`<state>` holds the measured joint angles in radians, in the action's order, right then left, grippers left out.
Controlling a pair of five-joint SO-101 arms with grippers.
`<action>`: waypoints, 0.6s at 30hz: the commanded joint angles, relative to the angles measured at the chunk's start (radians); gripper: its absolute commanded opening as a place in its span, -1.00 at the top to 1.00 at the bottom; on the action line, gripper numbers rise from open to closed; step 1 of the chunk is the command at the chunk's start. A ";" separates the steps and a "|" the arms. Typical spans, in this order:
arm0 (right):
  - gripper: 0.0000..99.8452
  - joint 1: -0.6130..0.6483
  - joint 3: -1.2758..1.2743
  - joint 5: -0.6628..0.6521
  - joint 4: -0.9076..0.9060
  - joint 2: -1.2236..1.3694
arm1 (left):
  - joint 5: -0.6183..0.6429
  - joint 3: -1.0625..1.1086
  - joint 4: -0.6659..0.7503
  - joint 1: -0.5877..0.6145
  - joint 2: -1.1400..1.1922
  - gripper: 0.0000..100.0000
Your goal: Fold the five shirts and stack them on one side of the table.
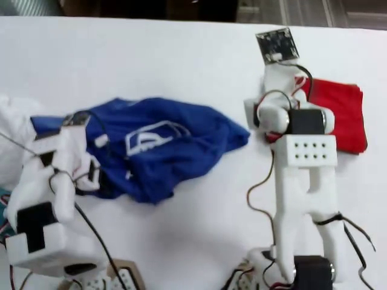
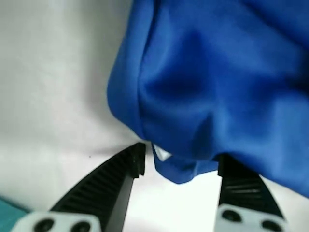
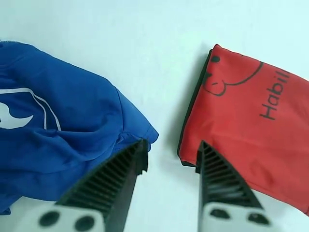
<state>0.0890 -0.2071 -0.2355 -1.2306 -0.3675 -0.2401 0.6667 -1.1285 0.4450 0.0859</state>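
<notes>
Blue shirt [image 1: 163,145] is unfolded, a crumpled heap left of desk [image 1: 181,54] centre, white chest print facing up. One end sits under the left arm [image 1: 48,181], and the other tapers to a point toward the right arm [image 1: 302,175]. Red shirt [image 1: 341,115] is folded into a flat rectangle on the right side, its left part hidden behind the right arm in the high view. Its folded edges are stacked square, dark print up. Left hand [image 2: 182,157] is spread, with a drooping corner of the blue shirt's hem between the fingertips, not pinched; white desk shows on one side of it. Right hand [image 3: 172,146] is spread over the narrow strip of desk between the two shirts. One fingertip lines up with the blue shirt's tip and the other with the red shirt's near corner; cannot tell if either touches. The two shirts are near each other but apart. Desk surface shows in a wide band between the shirts and the far desk edge, and again in front between the two arm bases. A white fabric heap [image 1: 12,133] sits at the left edge, just beside the blue shirt and the left arm. A black cable [image 1: 91,229] trails from the left arm toward the front.
</notes>
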 commanded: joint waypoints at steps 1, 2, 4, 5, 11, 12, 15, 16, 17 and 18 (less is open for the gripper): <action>0.66 0.007 0.035 0.003 -0.001 -0.039 | 0.005 -0.035 0.008 0.000 0.009 0.66; 0.66 0.007 0.035 0.003 -0.001 -0.039 | 0.005 -0.041 0.008 0.000 0.009 0.77; 0.66 0.007 0.035 0.003 -0.001 -0.039 | 0.005 -0.044 0.008 0.000 0.009 0.95; 0.66 0.007 0.035 0.003 -0.001 -0.039 | 0.005 -0.044 0.006 0.000 0.009 0.95; 0.66 0.022 0.035 0.003 -0.001 -0.039 | 0.003 -0.048 -0.074 0.002 -0.009 0.95; 0.66 0.031 0.034 0.003 -0.002 -0.038 | 0.003 -0.044 -0.086 0.002 -0.032 0.95; 0.66 0.073 0.034 0.003 -0.002 -0.036 | 0.002 -0.044 -0.164 0.002 -0.150 0.95; 0.66 0.088 0.034 0.003 -0.002 -0.036 | 0.000 -0.045 -0.199 0.002 -0.206 0.95; 0.66 0.104 0.034 0.003 -0.002 -0.031 | -0.002 -0.047 -0.236 0.002 -0.267 0.95; 0.66 0.117 0.037 0.003 -0.002 -0.022 | -0.005 -0.042 -0.272 0.002 -0.334 0.95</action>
<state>0.1688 -0.2071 -0.2355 -1.2306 -0.3675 -0.2417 0.6314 -1.3111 0.4388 -0.0644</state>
